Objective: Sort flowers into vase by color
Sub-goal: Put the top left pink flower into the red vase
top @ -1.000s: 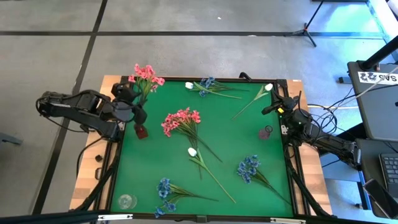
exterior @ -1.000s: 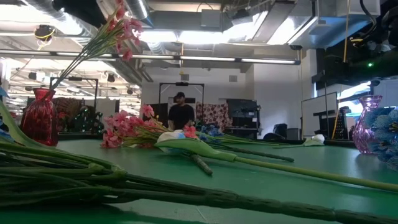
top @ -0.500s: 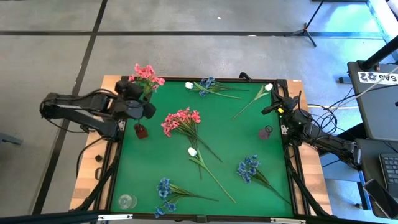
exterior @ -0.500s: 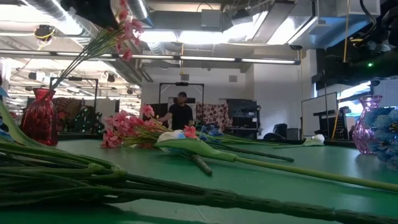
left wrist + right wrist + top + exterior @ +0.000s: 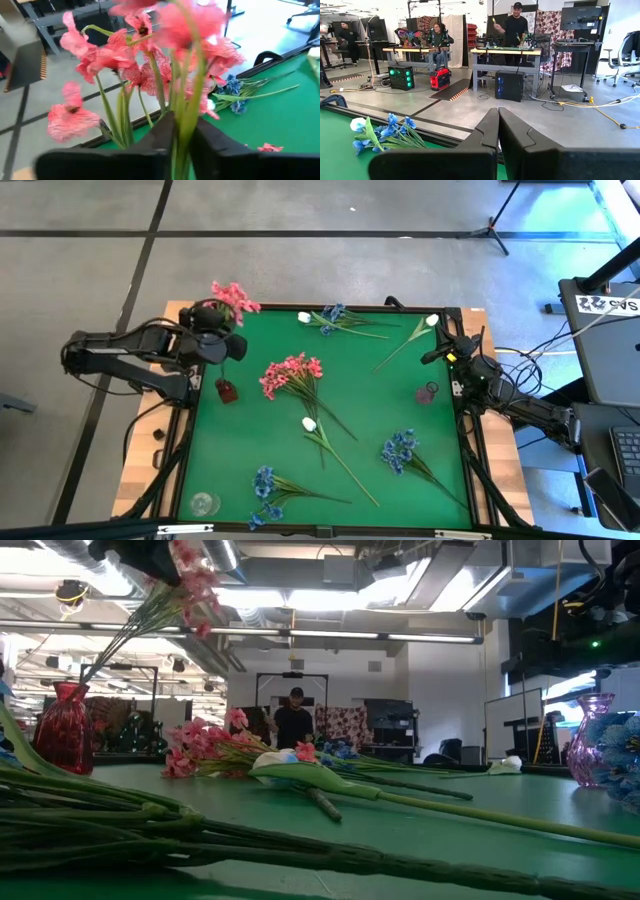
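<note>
A pink flower sprig (image 5: 231, 294) leans out of the red vase (image 5: 226, 390) at the table's far left, its stem foot inside the vase (image 5: 63, 727). My left gripper (image 5: 228, 346) is shut on its stems just below the blossoms (image 5: 150, 60). A second pink bunch (image 5: 291, 372), three white buds (image 5: 309, 423) (image 5: 431, 320) and blue sprigs (image 5: 400, 448) (image 5: 265, 482) (image 5: 328, 315) lie flat on the green mat. My right gripper (image 5: 441, 346) waits shut at the far right edge, holding nothing. My left gripper pinches several thin green stems (image 5: 181, 131) of the pink sprig between its two fingers, close under the blossoms. The fingers come from the table's left, slanting a little downward, across the stems. The sprig stands tilted, its lower end in the red vase.
A pale pink vase (image 5: 428, 392) stands near the right edge and a clear glass vase (image 5: 203, 503) at the near left corner. A raised black frame (image 5: 330, 307) rims the mat. People stand at benches in the room behind (image 5: 516, 22).
My left gripper has moved toward the table's far edge, rolled somewhat, and shut on the pink sprig's stems. The blossoms have swung slightly toward the table's left while the stem foot has stayed in the red vase.
</note>
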Robot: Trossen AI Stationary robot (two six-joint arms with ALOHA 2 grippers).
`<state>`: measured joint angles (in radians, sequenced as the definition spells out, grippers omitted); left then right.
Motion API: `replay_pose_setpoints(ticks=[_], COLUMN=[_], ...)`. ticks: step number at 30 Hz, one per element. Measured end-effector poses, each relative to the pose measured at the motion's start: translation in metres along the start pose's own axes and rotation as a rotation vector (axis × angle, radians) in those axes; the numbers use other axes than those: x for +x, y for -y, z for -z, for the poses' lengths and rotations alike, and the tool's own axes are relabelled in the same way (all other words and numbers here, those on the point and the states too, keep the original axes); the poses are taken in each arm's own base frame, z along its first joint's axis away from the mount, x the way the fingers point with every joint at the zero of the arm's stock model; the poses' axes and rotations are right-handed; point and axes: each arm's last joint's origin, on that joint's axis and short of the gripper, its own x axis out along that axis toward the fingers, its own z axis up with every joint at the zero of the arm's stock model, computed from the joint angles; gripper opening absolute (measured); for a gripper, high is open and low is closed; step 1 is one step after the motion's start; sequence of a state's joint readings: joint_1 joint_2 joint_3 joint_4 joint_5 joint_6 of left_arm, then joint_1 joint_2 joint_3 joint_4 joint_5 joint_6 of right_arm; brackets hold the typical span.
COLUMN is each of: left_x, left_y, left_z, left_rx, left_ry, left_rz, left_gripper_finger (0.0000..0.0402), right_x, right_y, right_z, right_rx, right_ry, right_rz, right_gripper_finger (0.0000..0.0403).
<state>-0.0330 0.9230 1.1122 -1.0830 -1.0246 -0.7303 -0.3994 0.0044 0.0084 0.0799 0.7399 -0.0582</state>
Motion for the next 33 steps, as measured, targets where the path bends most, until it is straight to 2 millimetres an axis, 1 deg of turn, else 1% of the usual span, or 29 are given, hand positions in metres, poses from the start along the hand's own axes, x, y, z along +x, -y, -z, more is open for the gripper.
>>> replay_pose_setpoints(ticks=[2, 5, 11, 17, 20, 24, 28, 33], left_x=[-0.002, -0.008, -0.027, -0.039, -0.043, -0.048, -0.05, -0.051], left_y=[-0.004, -0.01, -0.03, -0.056, -0.065, -0.074, -0.08, -0.084], left_z=[0.0, 0.0, 0.0, 0.009, 0.012, 0.014, 0.019, 0.024], left_rx=[-0.013, -0.024, -0.037, -0.02, -0.032, -0.016, 0.018, 0.049], left_ry=[-0.017, -0.036, 0.0, -0.029, -0.043, -0.072, -0.144, -0.225], left_rz=[0.032, 0.088, 0.213, 0.293, 0.338, 0.445, 0.551, 0.615], left_gripper_finger=[0.0009, 0.0008, 0.0003, 0.0001, 0.0001, 0.0001, 0.0001, 0.0007], right_x=[0.0, 0.0, 0.0, 0.0, 0.0, 0.0, 0.0, 0.0], right_y=[0.0, 0.0, 0.0, 0.0, 0.0, 0.0, 0.0, 0.0], right_z=[0.0, 0.0, 0.0, 0.0, 0.0, 0.0, 0.0, 0.0], right_rx=[0.0, 0.0, 0.0, 0.0, 0.0, 0.0, 0.0, 0.0], right_ry=[0.0, 0.0, 0.0, 0.0, 0.0, 0.0, 0.0, 0.0], right_rz=[0.0, 0.0, 0.0, 0.0, 0.0, 0.0, 0.0, 0.0], right_gripper_finger=[0.0012, 0.0012, 0.0012, 0.0012, 0.0012, 0.0012, 0.0012, 0.0012])
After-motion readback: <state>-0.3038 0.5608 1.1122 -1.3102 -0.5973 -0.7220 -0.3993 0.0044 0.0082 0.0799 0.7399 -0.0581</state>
